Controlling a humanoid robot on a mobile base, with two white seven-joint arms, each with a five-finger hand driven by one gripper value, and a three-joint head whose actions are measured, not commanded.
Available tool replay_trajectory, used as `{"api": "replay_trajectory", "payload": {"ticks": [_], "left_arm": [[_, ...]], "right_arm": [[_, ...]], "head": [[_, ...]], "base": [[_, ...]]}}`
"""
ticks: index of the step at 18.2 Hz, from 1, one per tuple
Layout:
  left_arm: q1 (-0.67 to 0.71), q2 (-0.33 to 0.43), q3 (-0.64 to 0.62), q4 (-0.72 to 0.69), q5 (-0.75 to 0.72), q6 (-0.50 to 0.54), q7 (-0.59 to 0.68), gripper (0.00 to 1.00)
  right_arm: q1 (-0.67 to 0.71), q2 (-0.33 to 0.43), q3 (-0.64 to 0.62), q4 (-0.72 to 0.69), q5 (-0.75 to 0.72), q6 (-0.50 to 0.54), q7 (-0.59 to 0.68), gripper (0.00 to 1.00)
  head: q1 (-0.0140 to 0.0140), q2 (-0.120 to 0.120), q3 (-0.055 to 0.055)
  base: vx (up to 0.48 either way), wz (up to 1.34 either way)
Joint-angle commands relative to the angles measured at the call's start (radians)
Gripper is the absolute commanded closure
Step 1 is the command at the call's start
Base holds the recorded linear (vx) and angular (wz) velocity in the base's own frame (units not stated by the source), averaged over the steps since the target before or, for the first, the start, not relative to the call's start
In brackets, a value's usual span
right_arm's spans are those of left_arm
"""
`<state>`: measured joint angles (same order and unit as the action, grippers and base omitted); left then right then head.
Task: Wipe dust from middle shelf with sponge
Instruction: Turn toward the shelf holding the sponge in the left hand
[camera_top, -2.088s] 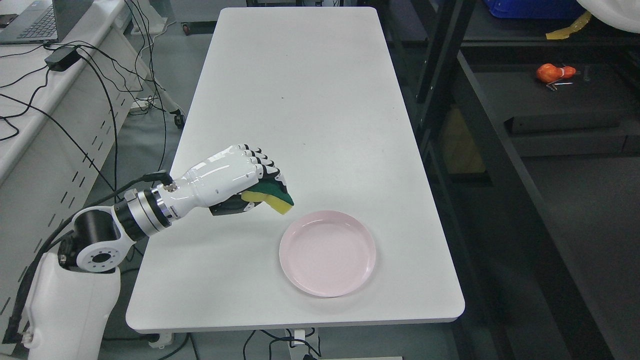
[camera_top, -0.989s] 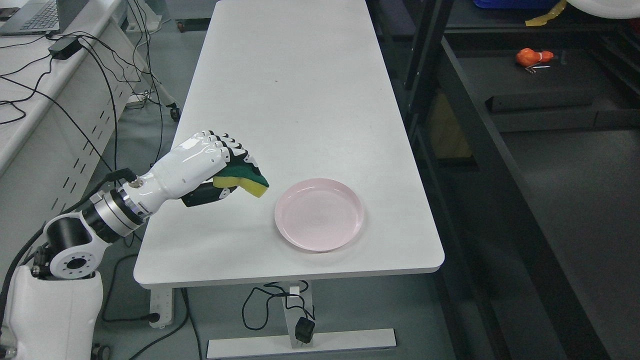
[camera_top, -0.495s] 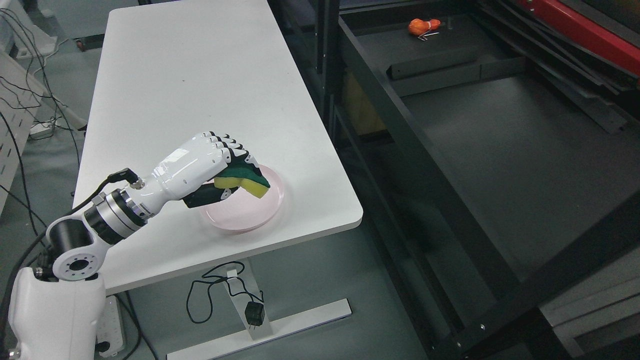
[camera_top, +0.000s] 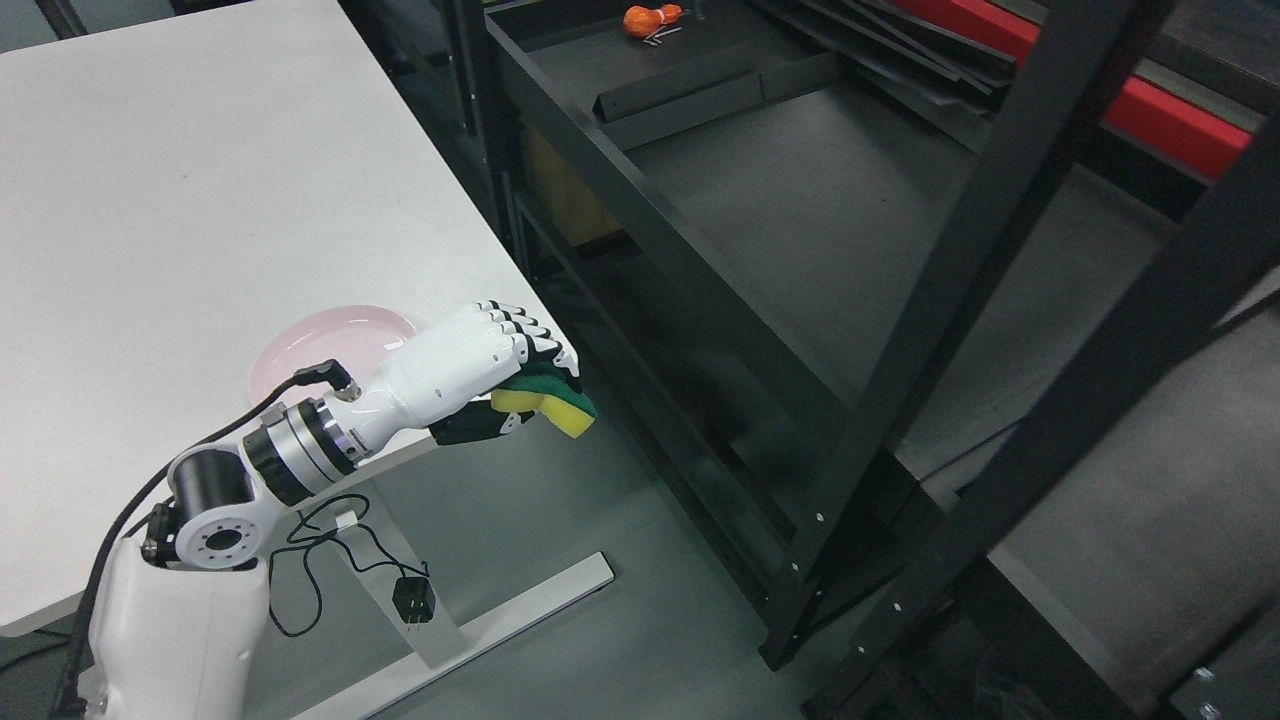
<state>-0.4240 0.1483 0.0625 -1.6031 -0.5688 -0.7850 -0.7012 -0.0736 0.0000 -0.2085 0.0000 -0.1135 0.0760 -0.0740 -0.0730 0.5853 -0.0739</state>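
A glossy white plastic left hand (camera_top: 480, 365) with black finger joints is showing beyond a ribbed silver-and-black wrist ring (camera_top: 300, 447); a thin black cable (camera_top: 200, 450) is plugging in there, above a black round elbow joint (camera_top: 210, 500) ringed with screws.

My left hand (camera_top: 470, 362), glossy white plastic with a ringed metal wrist, grips a spongy yellow-and-green sponge (camera_top: 552, 402). The white table (camera_top: 180, 210) looks smooth and matt; the black metal shelf (camera_top: 800, 190) is dull, the pink plate (camera_top: 320, 345) faintly shiny.

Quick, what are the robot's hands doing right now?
Left hand: closed, holding the sponge.
Right hand: not in the picture.
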Motion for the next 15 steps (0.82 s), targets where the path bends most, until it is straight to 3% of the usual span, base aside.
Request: {"api": "replay_trajectory", "payload": {"ticks": [1,7,15], "left_arm": [[0.007,-0.095,-0.119,0.037,-0.008,0.000,-0.003,1.00],[-0.007,-0.112,-0.139,0.045,-0.008,0.000,-0.003,1.00],[-0.033,-0.131,-0.256,0.045,-0.008,0.000,-0.004,0.99]], "right_arm": [[0.000,-0.017,0.000,-0.017,0.000,0.001,0.000,0.00],[0.000,-0.017,0.000,-0.017,0.000,0.001,0.000,0.00],[0.000,-0.017,0.000,-0.017,0.000,0.001,0.000,0.00]], "head": [[0.0000,0.000,0.000],[0.0000,0.000,0.000],[0.0000,0.000,0.000]], "base": [[-0.193,-0.46],[-0.225,-0.47],[-0.206,-0.52]]}}
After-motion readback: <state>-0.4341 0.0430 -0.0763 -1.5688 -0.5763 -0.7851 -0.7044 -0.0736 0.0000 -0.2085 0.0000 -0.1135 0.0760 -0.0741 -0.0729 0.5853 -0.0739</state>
